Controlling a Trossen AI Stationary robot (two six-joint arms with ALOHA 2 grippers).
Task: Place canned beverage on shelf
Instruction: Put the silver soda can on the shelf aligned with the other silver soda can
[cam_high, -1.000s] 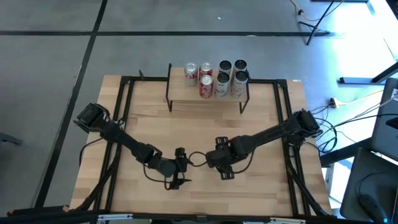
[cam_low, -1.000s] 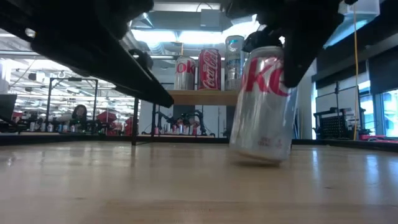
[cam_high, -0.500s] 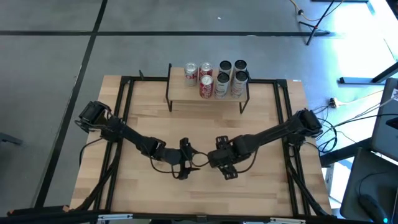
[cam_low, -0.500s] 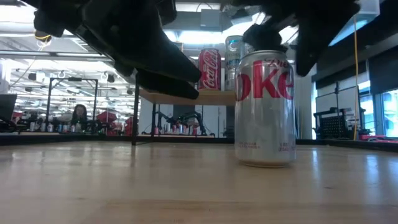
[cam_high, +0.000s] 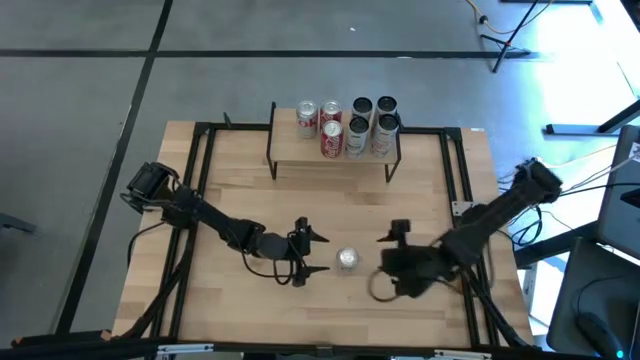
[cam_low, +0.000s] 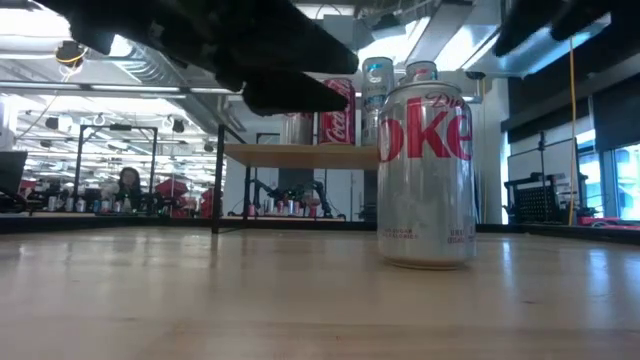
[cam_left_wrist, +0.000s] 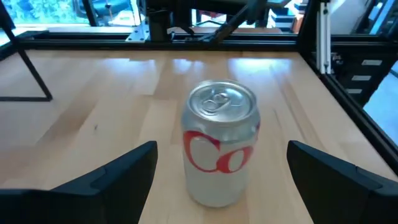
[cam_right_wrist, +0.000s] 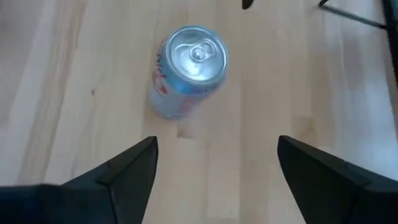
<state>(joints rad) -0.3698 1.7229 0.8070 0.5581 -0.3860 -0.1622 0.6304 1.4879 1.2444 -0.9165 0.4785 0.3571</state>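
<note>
A silver Diet Coke can (cam_high: 347, 260) stands upright on its base on the wooden table, in the near middle; it also shows in the low view (cam_low: 425, 175). My left gripper (cam_high: 320, 253) is open just left of the can, its fingers (cam_left_wrist: 118, 171) apart from it on either side. My right gripper (cam_high: 386, 258) is open to the can's right and above it, and looks down on its top (cam_right_wrist: 190, 55). The shelf (cam_high: 300, 150) stands at the far edge and bears several cans (cam_high: 345, 135).
Black frame rails (cam_high: 203, 170) run along the table's left and right sides. Bare tabletop (cam_high: 330, 200) lies between the can and the shelf. The shelf's plank has bare room at its left end (cam_low: 255, 154). A person (cam_low: 127, 181) sits far behind in the room.
My right gripper has set the tilted can upright on the table, let go and drawn back up and toward the table's right. My left gripper has gone toward the table's right, up to the can. The can now stands free.
</note>
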